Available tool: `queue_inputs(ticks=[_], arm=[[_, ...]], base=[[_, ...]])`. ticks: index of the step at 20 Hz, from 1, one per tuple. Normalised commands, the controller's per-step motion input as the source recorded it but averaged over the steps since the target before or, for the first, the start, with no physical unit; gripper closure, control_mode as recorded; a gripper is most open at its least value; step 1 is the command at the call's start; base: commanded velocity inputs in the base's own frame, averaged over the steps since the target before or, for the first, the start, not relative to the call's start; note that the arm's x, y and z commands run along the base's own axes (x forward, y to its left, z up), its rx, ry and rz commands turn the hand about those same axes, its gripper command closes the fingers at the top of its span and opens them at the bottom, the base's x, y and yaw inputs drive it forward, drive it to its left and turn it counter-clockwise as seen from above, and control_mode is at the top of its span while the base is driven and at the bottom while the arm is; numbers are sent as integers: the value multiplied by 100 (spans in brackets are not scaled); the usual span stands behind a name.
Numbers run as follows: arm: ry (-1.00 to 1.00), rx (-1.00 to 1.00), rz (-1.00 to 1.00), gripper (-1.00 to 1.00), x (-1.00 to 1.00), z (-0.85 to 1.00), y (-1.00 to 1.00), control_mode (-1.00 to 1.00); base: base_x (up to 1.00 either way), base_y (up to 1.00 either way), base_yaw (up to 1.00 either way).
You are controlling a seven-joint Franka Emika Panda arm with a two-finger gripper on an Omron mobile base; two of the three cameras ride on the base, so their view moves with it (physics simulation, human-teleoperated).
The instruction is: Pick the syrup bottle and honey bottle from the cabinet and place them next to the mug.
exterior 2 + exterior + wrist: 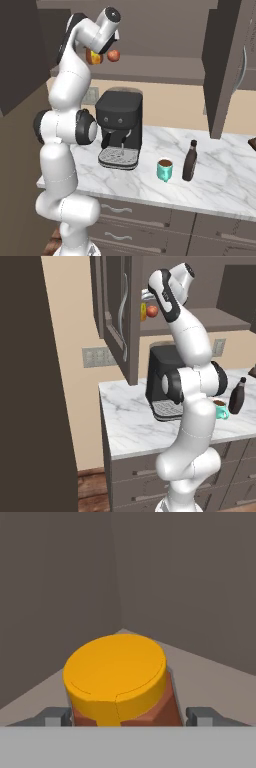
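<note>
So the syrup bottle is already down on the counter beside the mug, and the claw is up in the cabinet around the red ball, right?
Not the red ball. The hand view shows the claw straddling the honey bottle, one fingertip on each side. The rest holds: the syrup bottle stands on the counter beside the mug, as the right base view shows.

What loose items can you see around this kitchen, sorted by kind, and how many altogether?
Bottles: 2, the syrup bottle and the honey bottle
Mugs: 1, the mug
Red balls: 1, the red ball
Coffee machines: 1, the coffee machine
Total: 5
</note>
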Motion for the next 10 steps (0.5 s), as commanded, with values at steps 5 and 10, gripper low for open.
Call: queue_inputs(ticks=[5, 10], arm=[[-2, 0, 0, 100, -17, 0, -6, -100], [-5, 0, 0, 100, -48, 0, -21, -100]], base=[[0, 0, 0], [0, 0, 0]])
